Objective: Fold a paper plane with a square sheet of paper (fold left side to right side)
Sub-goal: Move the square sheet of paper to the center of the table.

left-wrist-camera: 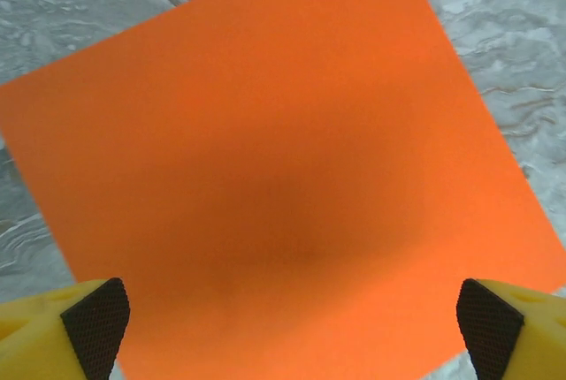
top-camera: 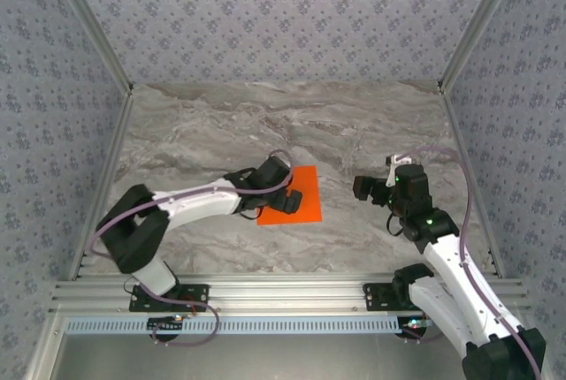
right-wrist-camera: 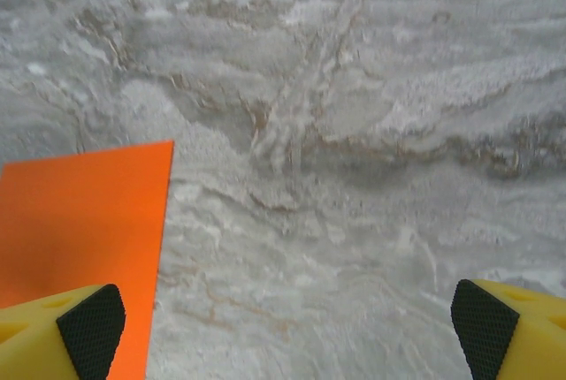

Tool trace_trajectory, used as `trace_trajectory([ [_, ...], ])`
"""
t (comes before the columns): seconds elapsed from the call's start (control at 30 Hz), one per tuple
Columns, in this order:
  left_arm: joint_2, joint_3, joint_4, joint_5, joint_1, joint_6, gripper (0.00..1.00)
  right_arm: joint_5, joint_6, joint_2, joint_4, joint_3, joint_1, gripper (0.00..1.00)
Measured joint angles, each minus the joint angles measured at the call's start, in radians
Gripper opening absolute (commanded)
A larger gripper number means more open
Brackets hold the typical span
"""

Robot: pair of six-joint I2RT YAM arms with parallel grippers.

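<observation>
The square sheet of paper point(top-camera: 301, 196) lies flat and unfolded on the marble table, bright orange-red. My left gripper point(top-camera: 285, 194) hovers over its left part, jaws wide open. In the left wrist view the sheet of paper point(left-wrist-camera: 283, 159) spreads under my open left gripper point(left-wrist-camera: 292, 327), nothing between the yellow fingers. My right gripper point(top-camera: 370, 187) stands open to the right of the sheet, apart from it. In the right wrist view the paper's right edge point(right-wrist-camera: 80, 221) lies at the left, and my right gripper point(right-wrist-camera: 279, 331) is open over bare marble.
The grey marble tabletop point(top-camera: 292, 124) is walled by patterned panels at the back and sides. An aluminium rail point(top-camera: 283, 296) runs along the near edge by the arm bases.
</observation>
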Motion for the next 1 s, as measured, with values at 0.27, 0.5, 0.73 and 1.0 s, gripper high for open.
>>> trace_trajectory([
  [0.27, 0.174, 0.155, -0.106, 0.000, 0.001, -0.012, 0.98, 0.034, 0.025, 0.001, -0.021, -0.003, 0.029, 1.00],
  [0.5, 0.295, 0.279, -0.196, 0.006, 0.002, -0.010, 0.98, 0.043, 0.025, 0.009, -0.021, -0.003, 0.034, 1.00],
  [0.73, 0.325, 0.336, -0.245, 0.046, 0.037, 0.002, 0.98, 0.043, 0.025, 0.016, -0.020, -0.003, 0.036, 1.00],
  [1.0, 0.362, 0.399, -0.277, 0.051, 0.099, 0.074, 0.98, 0.037, 0.027, 0.040, -0.011, -0.003, 0.041, 1.00],
])
